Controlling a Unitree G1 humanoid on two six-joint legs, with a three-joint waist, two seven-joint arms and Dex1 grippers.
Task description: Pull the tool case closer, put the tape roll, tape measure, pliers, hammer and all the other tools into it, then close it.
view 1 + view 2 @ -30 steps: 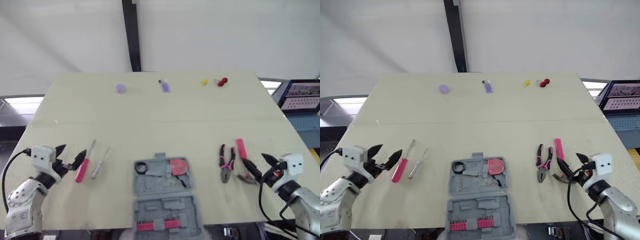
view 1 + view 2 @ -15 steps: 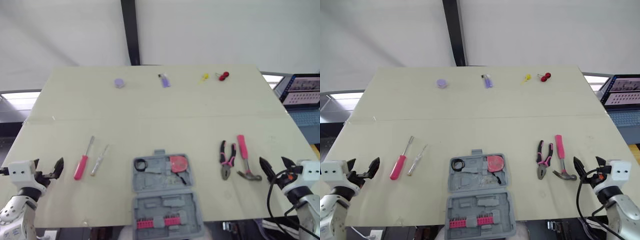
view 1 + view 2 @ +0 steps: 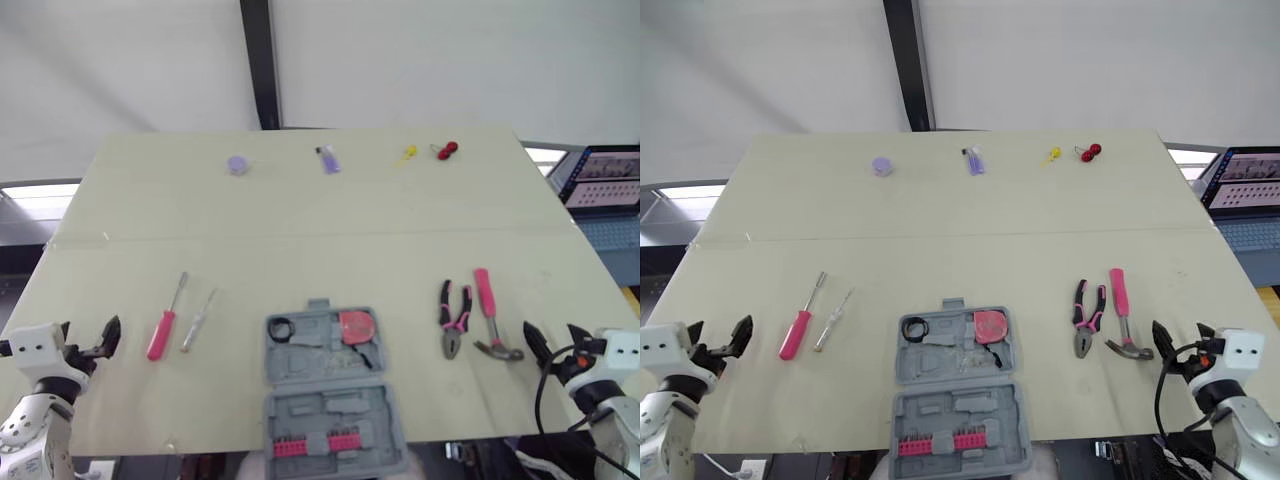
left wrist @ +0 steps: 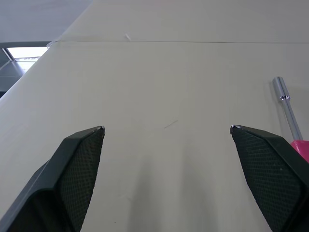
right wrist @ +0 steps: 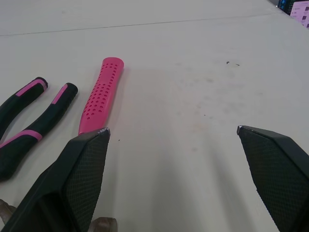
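tool case lying open on table, left gripper fingers hanging apart by screwdriver, right gripper fingers gaping by hammer

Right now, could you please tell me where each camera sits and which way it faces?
Left eye view: head, facing forward and down at the tool case; left pincer and right pincer at near corners.
Right eye view: beside it, sharing that scene.
Left wrist view: along the open left pincer, toward the pink screwdriver.
Right wrist view: along the open right pincer, toward hammer and pliers.
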